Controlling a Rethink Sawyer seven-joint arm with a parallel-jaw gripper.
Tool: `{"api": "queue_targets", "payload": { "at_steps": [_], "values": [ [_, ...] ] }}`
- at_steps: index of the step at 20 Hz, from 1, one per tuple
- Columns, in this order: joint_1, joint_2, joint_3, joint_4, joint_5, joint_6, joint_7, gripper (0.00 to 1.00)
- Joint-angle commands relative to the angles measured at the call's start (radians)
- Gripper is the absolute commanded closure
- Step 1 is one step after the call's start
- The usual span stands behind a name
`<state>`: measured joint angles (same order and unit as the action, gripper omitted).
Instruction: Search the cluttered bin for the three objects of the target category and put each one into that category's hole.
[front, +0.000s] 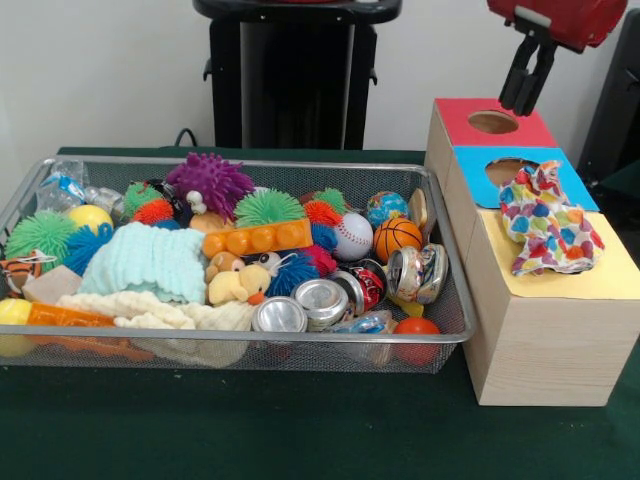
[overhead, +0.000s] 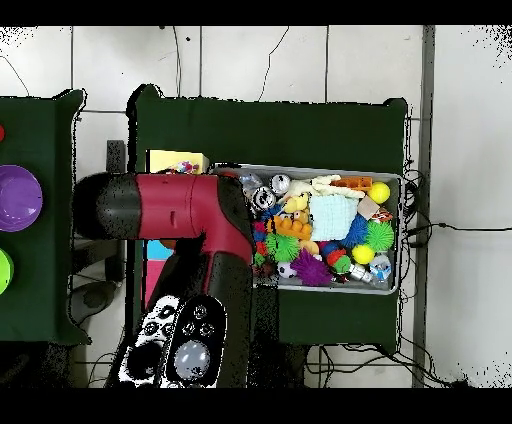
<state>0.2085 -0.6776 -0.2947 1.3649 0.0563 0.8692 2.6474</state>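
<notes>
The wire mesh bin (front: 300, 164) fills the left of the front view, packed with toys; it also shows in the overhead view (overhead: 401, 240). One wrinkly whitish bundle (front: 548, 222) with coloured patches lies on the wooden box, draped over the blue top and the yellow top (front: 610, 275). It covers the yellow top's hole, which is hidden. I see no other such bundle in the bin. My gripper (front: 524, 100) hangs empty above the red top's hole (front: 493, 122), up and to the left of the bundle. In the overhead view the arm (overhead: 190, 210) hides the gripper.
The bin holds spiky rubber balls (front: 208, 180), silver cans (front: 322, 300), a mint knitted cloth (front: 145, 262), a small basketball (front: 397, 238) and a baseball (front: 352, 235). The blue top's hole (front: 503, 170) shows partly. The black pedestal (front: 290, 80) stands behind the bin. Purple and green dishes (overhead: 15, 197) lie at the overhead view's left.
</notes>
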Motion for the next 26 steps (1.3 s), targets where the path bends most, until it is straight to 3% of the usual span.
{"api": "queue_targets", "payload": {
  "at_steps": [1, 13, 26],
  "values": [
    [-0.025, 0.096, 0.074, -0.011, -0.052, -0.108, 0.02, 1.0],
    [-0.012, 0.143, 0.053, -0.057, -0.04, -0.131, 0.045, 1.0],
    [0.036, 0.205, 0.039, -0.049, -0.025, -0.217, 0.119, 1.0]
  ]
}}
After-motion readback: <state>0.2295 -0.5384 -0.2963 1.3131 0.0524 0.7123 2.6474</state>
